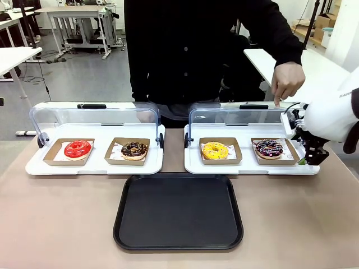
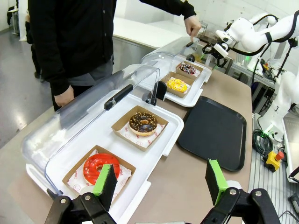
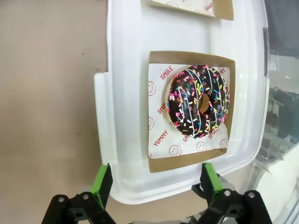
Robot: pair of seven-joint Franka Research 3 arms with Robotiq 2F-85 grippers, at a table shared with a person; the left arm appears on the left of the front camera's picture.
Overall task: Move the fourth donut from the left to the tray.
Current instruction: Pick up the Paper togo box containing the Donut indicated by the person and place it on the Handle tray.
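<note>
Right gripper (image 3: 154, 184) — jaws spread wide, empty — hovers at the display tray's (image 3: 126, 93) edge beside the sprinkled chocolate donut (image 3: 198, 100); left gripper (image 2: 161, 179) likewise open, black tray (image 1: 178, 210) bare.

A brown-topped table (image 1: 56, 224) carries it all. Right at the near middle sits the black tray (image 1: 178, 212), flat on the surface and bare inside. Behind it, two white display trays stand side by side, the left display tray (image 1: 95, 163) and the right display tray (image 1: 247, 166), a narrow strip of table between them, clear lids raised at the back. The black tray's far rim sits just beside their front edges; touching or not, hard to say from here.
</note>
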